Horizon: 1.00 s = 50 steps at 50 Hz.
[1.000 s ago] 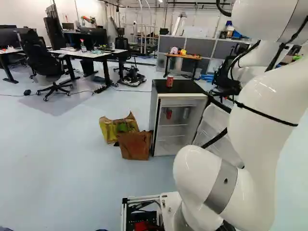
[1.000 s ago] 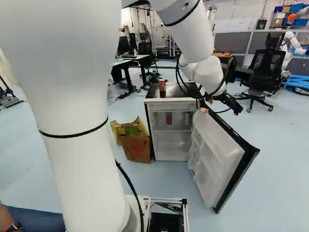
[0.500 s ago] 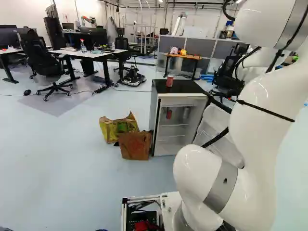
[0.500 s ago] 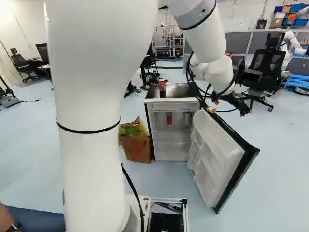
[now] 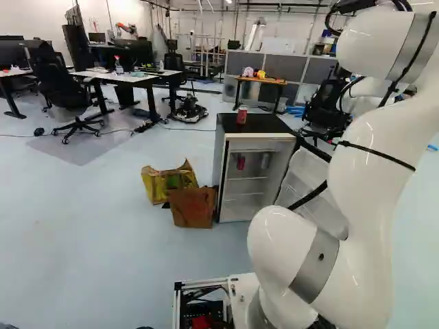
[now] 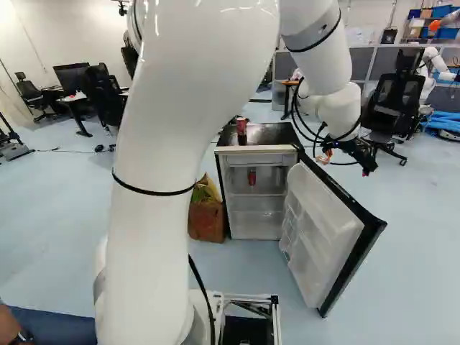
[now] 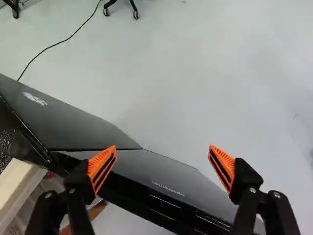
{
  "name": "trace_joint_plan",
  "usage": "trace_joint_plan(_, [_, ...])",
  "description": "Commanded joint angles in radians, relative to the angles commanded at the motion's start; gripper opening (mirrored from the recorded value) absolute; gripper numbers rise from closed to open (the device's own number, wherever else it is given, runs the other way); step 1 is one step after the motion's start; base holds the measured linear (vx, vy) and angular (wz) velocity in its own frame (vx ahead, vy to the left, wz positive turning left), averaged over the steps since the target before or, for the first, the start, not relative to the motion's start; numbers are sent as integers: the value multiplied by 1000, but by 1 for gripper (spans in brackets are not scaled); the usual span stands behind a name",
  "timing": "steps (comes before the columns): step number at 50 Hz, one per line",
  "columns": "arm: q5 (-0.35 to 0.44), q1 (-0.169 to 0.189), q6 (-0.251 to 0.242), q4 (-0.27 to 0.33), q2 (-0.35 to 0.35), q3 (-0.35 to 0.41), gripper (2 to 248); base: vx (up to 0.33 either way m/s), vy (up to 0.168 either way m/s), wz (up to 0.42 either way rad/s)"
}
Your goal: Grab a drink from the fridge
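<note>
The fridge (image 5: pixel 264 125) stood open, its door (image 6: pixel 320 230) swung wide: one step done! My gripper (image 7: pixel 163 147) was above that door, fingers spread, holding nothing. A red can (image 6: pixel 251 177) sat inside, another can (image 6: pixel 241 126) on top; reaching, gripping and removal remained, I judged.

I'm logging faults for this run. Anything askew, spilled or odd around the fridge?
The fridge door stands wide open, letting cold out, and a red can stands on top of the fridge, not chilled inside. A brown bag and a yellow bag sit crumpled beside it. I see no spill.
</note>
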<state>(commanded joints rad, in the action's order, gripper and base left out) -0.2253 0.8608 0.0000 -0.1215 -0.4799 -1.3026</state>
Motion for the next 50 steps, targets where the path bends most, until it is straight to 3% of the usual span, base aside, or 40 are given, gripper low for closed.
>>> trace_joint_plan(50, [-263, 73, 0, -119, -177, -244, 247, 0, 0, 0])
